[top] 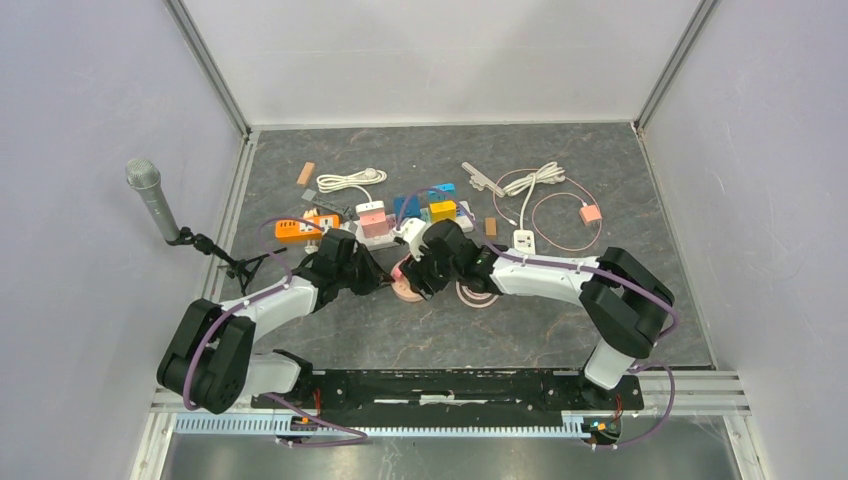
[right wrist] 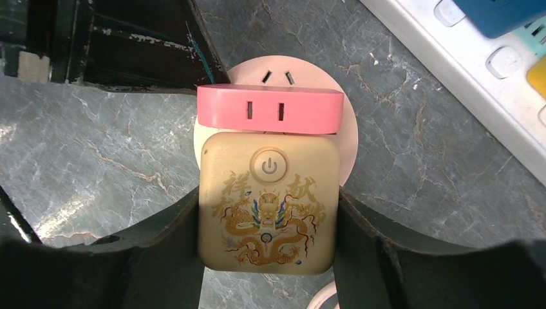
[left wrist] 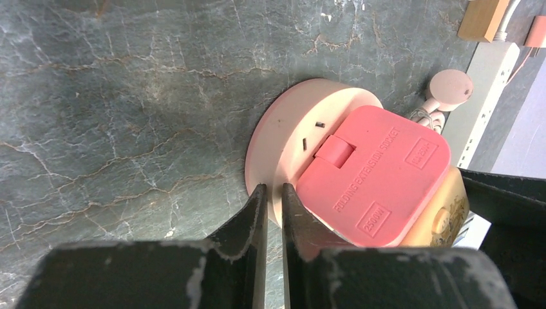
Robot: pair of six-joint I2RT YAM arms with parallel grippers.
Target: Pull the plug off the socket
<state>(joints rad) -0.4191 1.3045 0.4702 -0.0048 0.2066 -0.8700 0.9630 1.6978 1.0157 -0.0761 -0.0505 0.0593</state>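
A round pale-pink socket (left wrist: 283,132) lies flat on the grey table, with a pink folding extension block (left wrist: 376,170) on top. A gold square plug with a dragon print (right wrist: 267,199) sits against the pink block (right wrist: 269,109). My right gripper (right wrist: 268,215) is shut on the gold plug, one finger on each side. My left gripper (left wrist: 272,188) is shut, its tips resting on the near rim of the round socket. In the top view both grippers, left (top: 383,280) and right (top: 422,276), meet over the socket (top: 405,290) at mid-table.
A white power strip (right wrist: 444,71) with blue and yellow plugs lies just behind the socket. An orange socket (top: 300,229), white cables (top: 350,182), a pink adapter on a thin cable (top: 590,212) and a microphone (top: 150,195) at the left wall are further off.
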